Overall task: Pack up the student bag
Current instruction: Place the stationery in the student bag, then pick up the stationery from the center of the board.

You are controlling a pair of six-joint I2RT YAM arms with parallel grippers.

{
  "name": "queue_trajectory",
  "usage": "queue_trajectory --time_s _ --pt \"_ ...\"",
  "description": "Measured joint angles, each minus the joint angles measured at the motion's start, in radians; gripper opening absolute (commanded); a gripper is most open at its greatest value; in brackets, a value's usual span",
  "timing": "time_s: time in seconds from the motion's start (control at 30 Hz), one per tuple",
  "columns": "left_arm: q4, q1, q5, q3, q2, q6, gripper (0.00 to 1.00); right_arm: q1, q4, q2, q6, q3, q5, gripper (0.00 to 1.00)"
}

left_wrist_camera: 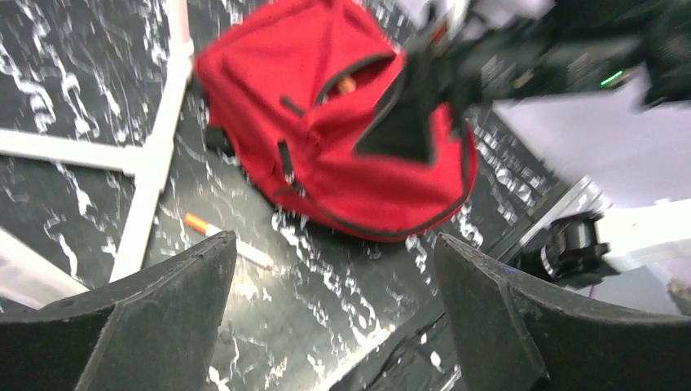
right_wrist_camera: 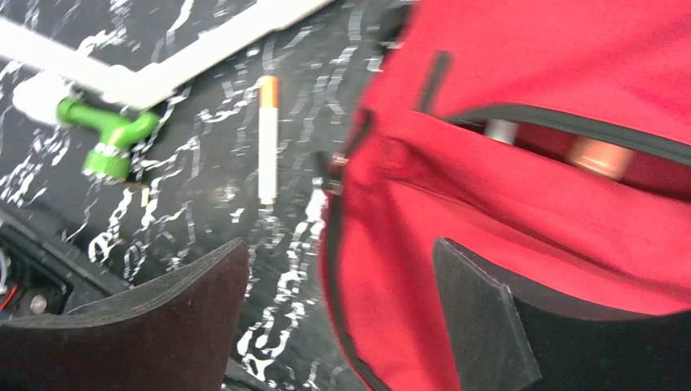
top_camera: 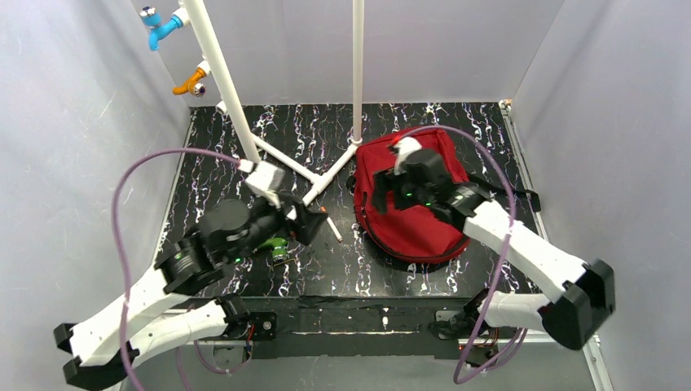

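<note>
the left claw (left_wrist_camera: 334, 241) is released, its two dark fingers spread wide with nothing between them. ahead of its fingertips, well apart, the student bag (left_wrist_camera: 326, 138) lies flat on the black marbled table (left_wrist_camera: 73, 106). just past the tip of the finger on the left of that view lies a white pen with an orange end (left_wrist_camera: 228, 242), beside a white pipe frame (left_wrist_camera: 151, 175).

the right claw (right_wrist_camera: 338, 244) is also released, jaws wide and holding nothing. it hangs over the bag's side. red fabric fills the space under and ahead of the finger on the right of its view; whether that finger touches the cloth cannot be told. the pen lies ahead of the gap, just off the bag's edge, and a green fitting (right_wrist_camera: 110, 138) sits farther out, beyond the other finger.

from above, the bag's long axis runs far to near, slightly slanted, with the rounded end toward the arm bases and the squarer end toward the back wall. a dark-edged zip opening gapes ahead of the right claw, showing blurred orange and pale shapes inside.
</note>
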Motion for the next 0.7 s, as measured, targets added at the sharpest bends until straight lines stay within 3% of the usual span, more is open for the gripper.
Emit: queue_trajectory --time_s 0.17,0.33,0.57,0.7 --pt "0.039 0.000 -0.037 0.000 -0.167 0.061 0.93 0.210 0.102 0.193 0.013 0.030 0.035 0.86" --pt "0.042 0.000 -0.088 0.001 -0.293 0.126 0.98 0.354 0.114 0.408 0.019 0.126 0.103 0.76" --pt "-0.014 0.001 -0.188 0.026 -0.323 0.166 0.98 0.406 0.023 0.725 0.065 0.334 0.202 0.63" --pt "-0.041 0.001 -0.203 0.026 -0.323 0.173 0.98 0.411 -0.023 0.800 0.081 0.347 0.221 0.60"
